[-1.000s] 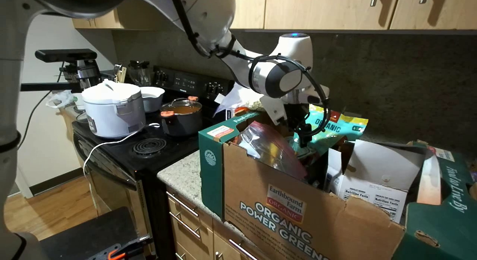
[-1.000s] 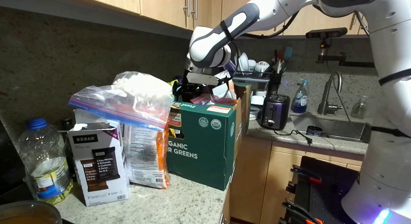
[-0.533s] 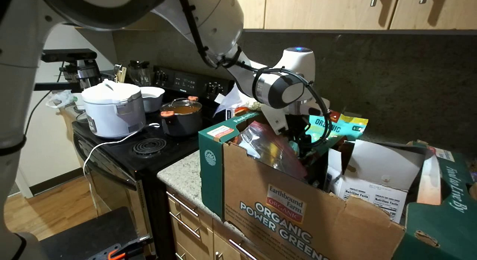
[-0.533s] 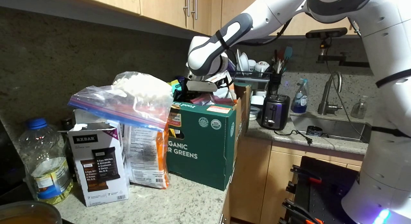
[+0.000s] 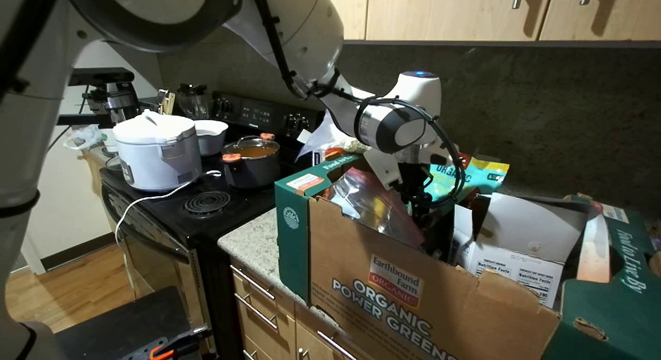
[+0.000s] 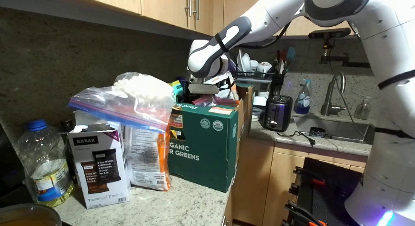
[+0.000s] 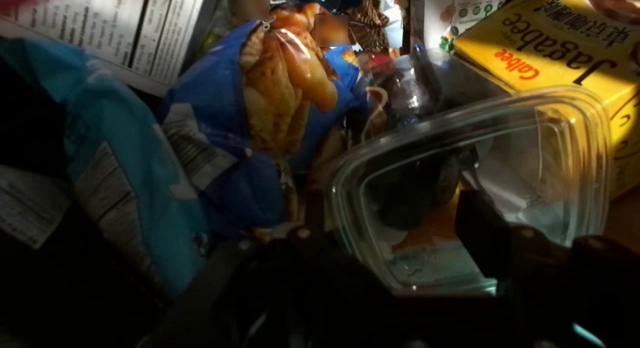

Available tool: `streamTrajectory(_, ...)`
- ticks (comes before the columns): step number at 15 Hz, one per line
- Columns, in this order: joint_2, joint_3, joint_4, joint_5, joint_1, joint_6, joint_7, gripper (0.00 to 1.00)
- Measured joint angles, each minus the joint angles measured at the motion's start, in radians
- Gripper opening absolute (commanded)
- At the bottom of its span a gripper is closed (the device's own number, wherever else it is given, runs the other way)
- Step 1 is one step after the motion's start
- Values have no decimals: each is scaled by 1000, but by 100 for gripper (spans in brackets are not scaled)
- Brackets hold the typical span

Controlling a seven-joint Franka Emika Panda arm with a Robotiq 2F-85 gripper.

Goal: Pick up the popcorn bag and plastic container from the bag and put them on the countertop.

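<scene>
In an exterior view, the popcorn bag (image 6: 142, 89), clear with whitish contents, lies on top of packages on the countertop (image 6: 184, 206), outside the brown and green cardboard box (image 6: 201, 148). A clear plastic container (image 7: 350, 188) with a rounded rim shows inside the box in the wrist view. My gripper (image 7: 392, 210) reaches down over it with jaws apart: one finger stands outside its near-left wall, the other appears over its inside. Contact with that wall cannot be made out in the dark. In both exterior views the fingertips are mostly hidden among the box's contents.
Crowding the box are a teal bag (image 5: 470, 174), a clear zip bag (image 5: 374, 205), a white carton (image 5: 516, 267), a yellow carton (image 7: 560, 48) and a blue snack bag (image 7: 215, 98). An RXBAR carton (image 6: 97, 167) and an oil bottle (image 6: 48, 174) stand outside it.
My arm has come down, taking the gripper deeper into the box, most of it during the earlier half second. The popcorn bag and the box have stayed put.
</scene>
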Motion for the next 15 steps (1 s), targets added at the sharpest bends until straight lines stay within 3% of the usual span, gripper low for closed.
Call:
streamTrajectory(5, -7, -13, 28, 0, 0, -60, 0, 1)
streamTrajectory(7, -15, -13, 34, 0, 3, -78, 0, 4)
streamTrajectory(9, -22, -11, 39, 0, 9, -85, 0, 0)
streamTrajectory(15, -72, 3, 41, 47, 14, -81, -1, 1)
